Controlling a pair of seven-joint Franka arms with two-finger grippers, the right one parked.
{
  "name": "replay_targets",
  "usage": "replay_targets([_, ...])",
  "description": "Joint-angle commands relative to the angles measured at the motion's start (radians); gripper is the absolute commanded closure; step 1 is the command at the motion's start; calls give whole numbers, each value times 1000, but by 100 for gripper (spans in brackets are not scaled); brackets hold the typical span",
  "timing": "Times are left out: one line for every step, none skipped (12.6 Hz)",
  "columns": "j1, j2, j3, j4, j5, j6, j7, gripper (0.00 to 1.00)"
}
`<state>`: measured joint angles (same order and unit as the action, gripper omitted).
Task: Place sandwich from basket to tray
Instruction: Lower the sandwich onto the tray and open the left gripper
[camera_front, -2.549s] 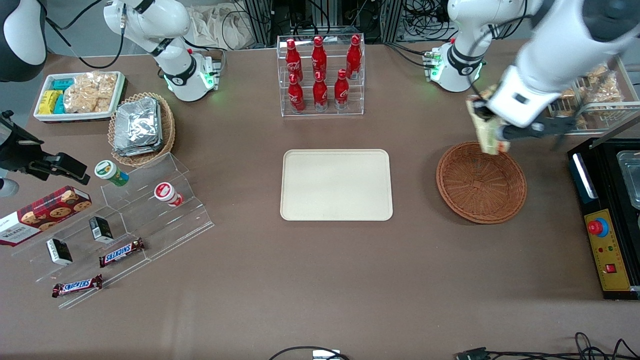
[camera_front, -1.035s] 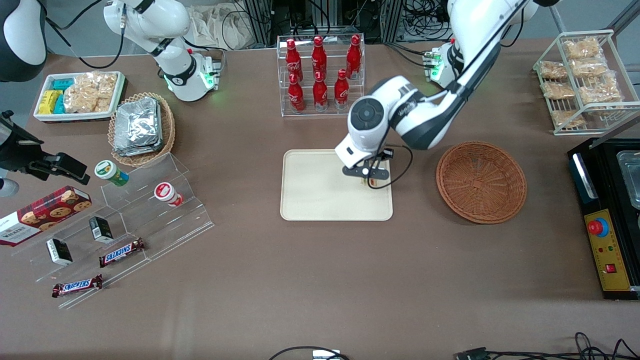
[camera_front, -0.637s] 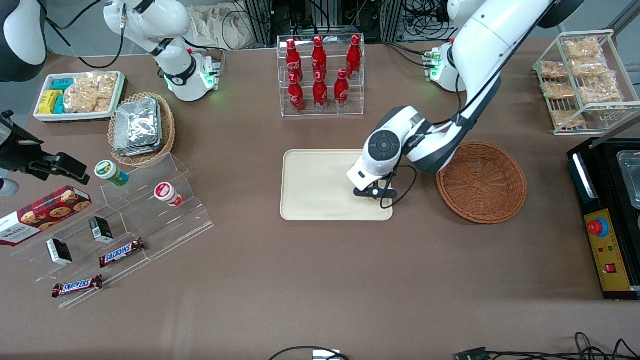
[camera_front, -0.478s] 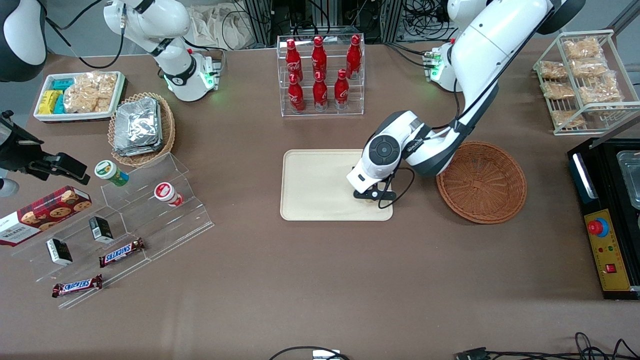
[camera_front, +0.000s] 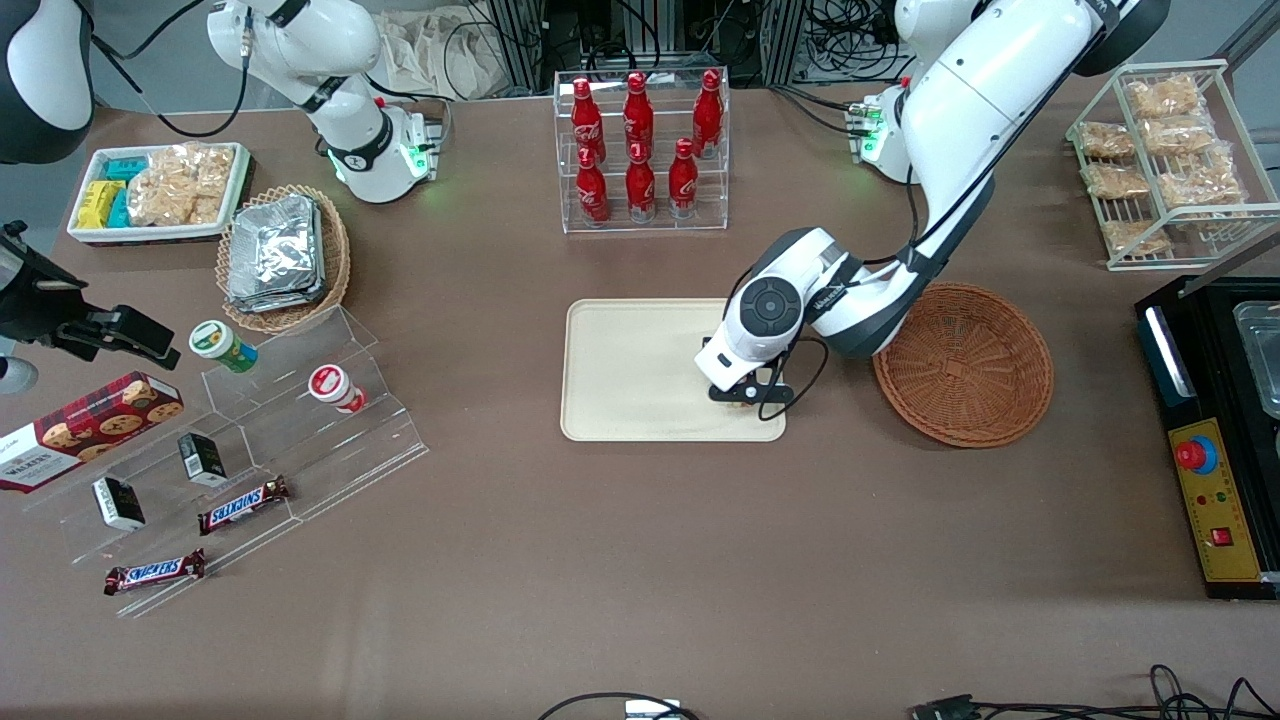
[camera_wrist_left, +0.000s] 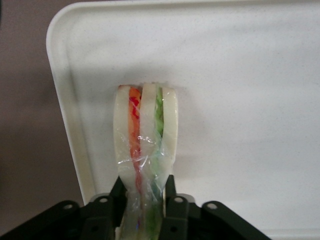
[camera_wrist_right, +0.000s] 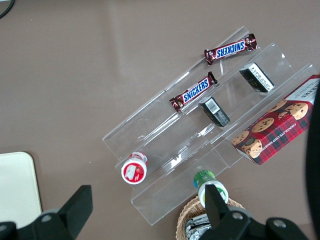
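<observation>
Reading progress, largest thing first:
Tray (camera_front: 640, 370): directly under the gripper, bare apart from the sandwich.
Basket (camera_front: 962, 362): beside the arm, empty; pickup done.
Gripper (camera_wrist_left: 143, 200): low over the tray's corner, clamped on the sandwich.
Sandwich (camera_wrist_left: 145, 137): between the fingers, apparently touching the tray.
Left: release, withdraw.

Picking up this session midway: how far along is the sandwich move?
Nearly done. The basket is empty, so pickup and carry are finished. The gripper is low over the tray, near the corner closest to the basket, jaws shut on the sandwich, whose end looks to touch the tray. Left: release and retreat.
</observation>
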<state>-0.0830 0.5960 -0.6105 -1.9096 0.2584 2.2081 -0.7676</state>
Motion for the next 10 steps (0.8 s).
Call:
replay_targets([3,-10,-5,12,19,-28,-27,0])
replay_targets([6,-28,-5,12,19,-51,-24,0])
replay_targets([6,-57,-5,14,18,-74,-22,0])
replay_targets([6,-96,-6,18,15,-114,-21,0])
replay_targets([6,-134,-8,29,7,-151,-16,0])
replay_targets([6,-171,-8,46,-1,-198,-15,0])
replay_targets([6,-206,-9,72,-2,-252,-9,0])
replay_targets([6,-237,-12,105,-7,-313,-4,0])
replay_targets([6,-260,-12,159,-43,-391,2,0])
replay_targets([8,-280,-11,229,-100,-481,46,0])
